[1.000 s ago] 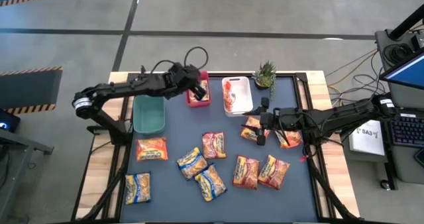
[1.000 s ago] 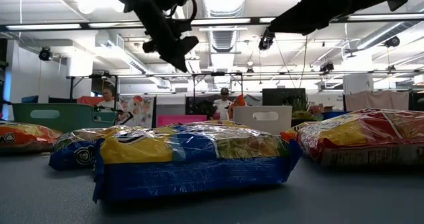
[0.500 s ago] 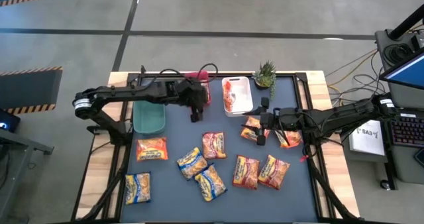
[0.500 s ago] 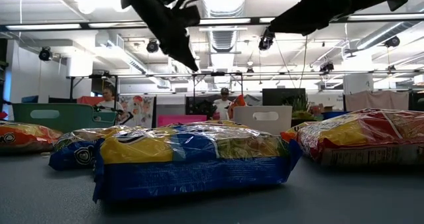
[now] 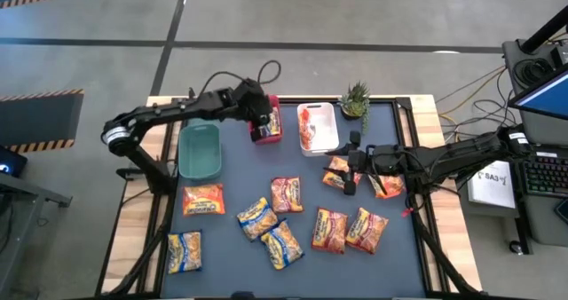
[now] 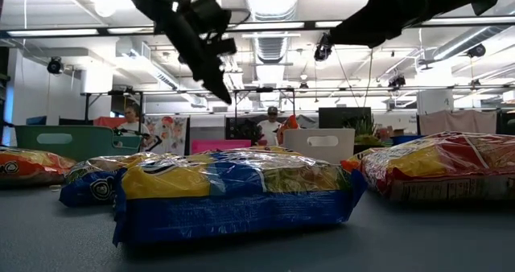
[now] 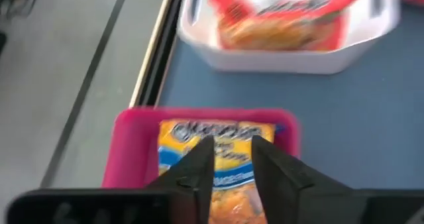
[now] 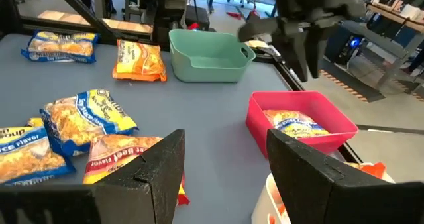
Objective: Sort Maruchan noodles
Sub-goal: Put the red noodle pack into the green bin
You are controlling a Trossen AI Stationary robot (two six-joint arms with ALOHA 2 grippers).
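Observation:
Several Maruchan noodle packets lie flat on the blue-grey table: an orange one (image 5: 203, 199), yellow-and-blue ones (image 5: 256, 217) (image 5: 185, 251) and red-orange ones (image 5: 330, 230) (image 5: 366, 230). One yellow-and-blue packet (image 7: 218, 144) lies in the red bin (image 7: 132, 144), and a red packet (image 7: 278, 18) lies in the white bin (image 5: 318, 127). My left gripper (image 7: 232, 144) hangs above the red bin, pointing down, its fingers a little apart with nothing between them. My right gripper (image 8: 225, 171) hovers open over the table's right part near two packets (image 5: 338, 171).
An empty green bin (image 5: 199, 149) stands at the far left beside the red bin (image 5: 266, 122). A small potted plant (image 5: 355, 100) stands at the far edge beside the white bin. Bare table shows between the bins and the packets.
My left gripper swung from the red bin toward the table's near edge, then back over the red bin, and its wrist rolled. The packets and my right arm have kept still.

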